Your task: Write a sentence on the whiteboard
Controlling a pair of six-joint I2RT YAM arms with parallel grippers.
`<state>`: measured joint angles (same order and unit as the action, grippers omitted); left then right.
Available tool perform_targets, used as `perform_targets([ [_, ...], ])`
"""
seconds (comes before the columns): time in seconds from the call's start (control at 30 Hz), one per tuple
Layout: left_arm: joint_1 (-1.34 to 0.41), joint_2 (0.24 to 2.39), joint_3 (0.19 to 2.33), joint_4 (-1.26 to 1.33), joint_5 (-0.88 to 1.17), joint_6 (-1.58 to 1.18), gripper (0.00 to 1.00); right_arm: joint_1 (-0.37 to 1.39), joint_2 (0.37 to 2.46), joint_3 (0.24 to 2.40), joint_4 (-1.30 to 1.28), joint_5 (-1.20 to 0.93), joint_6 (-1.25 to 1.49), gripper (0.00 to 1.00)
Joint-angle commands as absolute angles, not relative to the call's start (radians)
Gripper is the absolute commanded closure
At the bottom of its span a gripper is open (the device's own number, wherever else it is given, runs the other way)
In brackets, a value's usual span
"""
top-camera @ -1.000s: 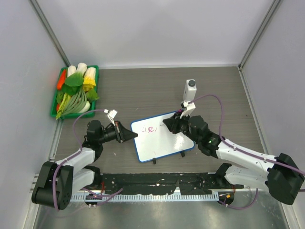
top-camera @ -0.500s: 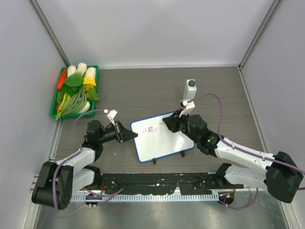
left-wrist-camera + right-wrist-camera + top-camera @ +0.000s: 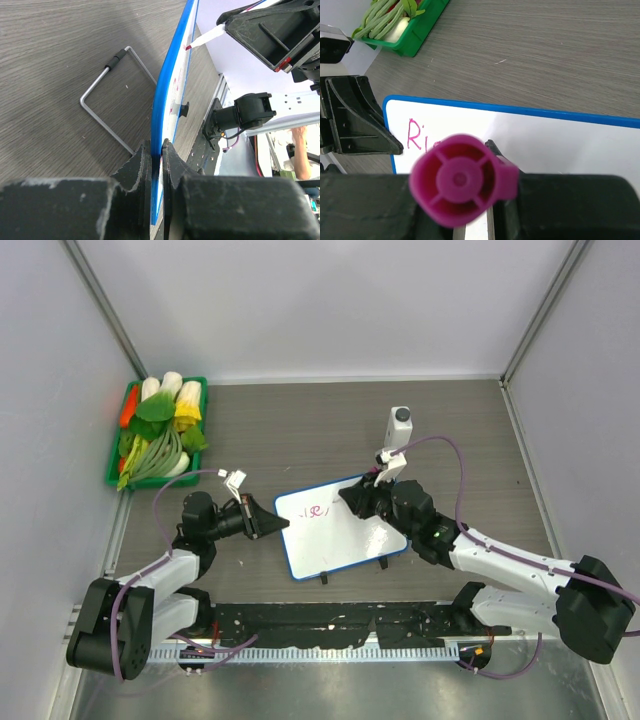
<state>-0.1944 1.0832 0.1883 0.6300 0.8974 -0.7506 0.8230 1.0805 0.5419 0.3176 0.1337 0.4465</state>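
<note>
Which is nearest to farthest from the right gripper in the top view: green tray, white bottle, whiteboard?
1. whiteboard, directly under the right gripper.
2. white bottle, standing just beyond it, toward the back.
3. green tray, far off at the table's left edge.

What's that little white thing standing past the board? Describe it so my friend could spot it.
On the brown wood-grain table, find the flat blue-rimmed whiteboard near its middle. Just beyond the board's far right corner stands a small white bottle with a grey cap, the only tall, narrow, upright thing there.
</note>
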Motion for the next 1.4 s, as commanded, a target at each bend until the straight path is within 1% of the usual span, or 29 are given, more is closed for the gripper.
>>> perform_targets([
  [0.0, -0.192, 1.078, 0.184, 0.638, 0.871, -0.706, 1.0, 0.827, 1.077, 0.569, 0.296, 0.127, 0.431, 0.99],
  [0.37, -0.195, 1.063, 0.181, 0.623, 0.862, -0.701, 1.0, 0.827, 1.032, 0.532, 0.25, 0.187, 0.46, 0.99],
  [0.77, -0.193, 1.069, 0.183, 0.627, 0.864, -0.703, 1.0, 0.828, 1.057, 0.52, 0.27, 0.103, 0.469, 0.99],
  [1.07, -0.192, 1.074, 0.184, 0.63, 0.865, -0.703, 1.0, 0.827, 1.075, 0.543, 0.314, 0.103, 0.499, 0.99],
  [1.23, -0.195, 1.072, 0.184, 0.63, 0.867, -0.703, 1.0, 0.824, 1.013, 0.557, 0.313, 0.114, 0.496, 0.98],
  [1.37, -0.193, 1.075, 0.184, 0.63, 0.87, -0.701, 1.0, 0.769, 0.988, 0.561, 0.342, 0.016, 0.511, 0.99],
])
